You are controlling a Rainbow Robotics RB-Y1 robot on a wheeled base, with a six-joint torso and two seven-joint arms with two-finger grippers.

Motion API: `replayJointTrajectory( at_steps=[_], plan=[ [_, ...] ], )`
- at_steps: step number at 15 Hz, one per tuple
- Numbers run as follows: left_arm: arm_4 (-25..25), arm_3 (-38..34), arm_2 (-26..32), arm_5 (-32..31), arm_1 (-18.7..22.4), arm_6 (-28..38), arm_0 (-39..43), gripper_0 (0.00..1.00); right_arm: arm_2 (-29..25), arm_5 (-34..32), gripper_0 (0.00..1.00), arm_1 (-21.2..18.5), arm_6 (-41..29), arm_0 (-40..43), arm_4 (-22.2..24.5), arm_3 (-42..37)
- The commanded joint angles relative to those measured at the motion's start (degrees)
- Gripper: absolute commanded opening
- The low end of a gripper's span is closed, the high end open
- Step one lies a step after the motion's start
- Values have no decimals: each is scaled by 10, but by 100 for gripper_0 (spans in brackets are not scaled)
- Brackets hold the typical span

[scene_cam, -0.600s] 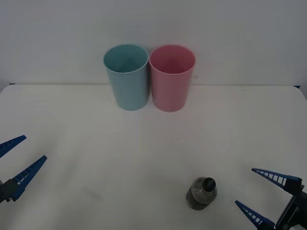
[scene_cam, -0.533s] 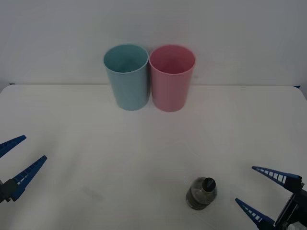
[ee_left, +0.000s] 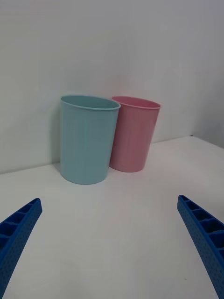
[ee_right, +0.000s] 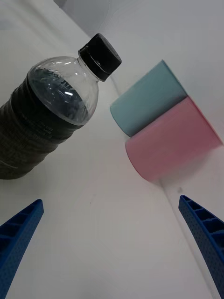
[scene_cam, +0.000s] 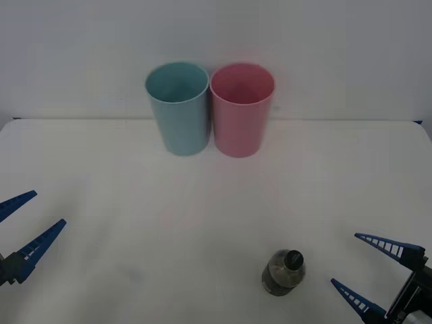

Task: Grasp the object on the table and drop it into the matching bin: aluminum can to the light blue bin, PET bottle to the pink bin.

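Right claw (scene_cam: 368, 273) of mine hangs wide open and empty at the near right of the white worktop (scene_cam: 202, 202), just beside the upright PET bottle (scene_cam: 283, 272); my left claw (scene_cam: 23, 226) is parked open at the near left edge. Far back stand the light blue bin (scene_cam: 177, 108) and pink bin (scene_cam: 241, 109), touching. From my right wrist, the bottle's (ee_right: 51, 117) label is too faint to read, its left side cut off. From my left wrist, both bins (ee_left: 88, 140) (ee_left: 135, 133) stand ahead

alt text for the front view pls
A small capped PET bottle stands on a white table, just left of the open right hand. The open left hand waits at the left edge; light blue bin and pink bin stand behind.
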Motion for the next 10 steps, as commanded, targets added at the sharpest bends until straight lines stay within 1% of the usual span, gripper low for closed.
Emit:
replayJointTrajectory(
  at_steps=[1, 4, 10],
  plan=[
    [0, 0, 0, 0, 0, 0, 0, 100, -3, -6, 100, -1, -49, -2, 1, 0],
    [0, 0, 0, 0, 0, 0, 0, 100, -7, -12, 100, -3, -109, -3, 3, 0],
    [0, 0, 0, 0, 0, 0, 0, 100, -19, -20, 100, -4, -298, 1, 38, 0]
  ],
)
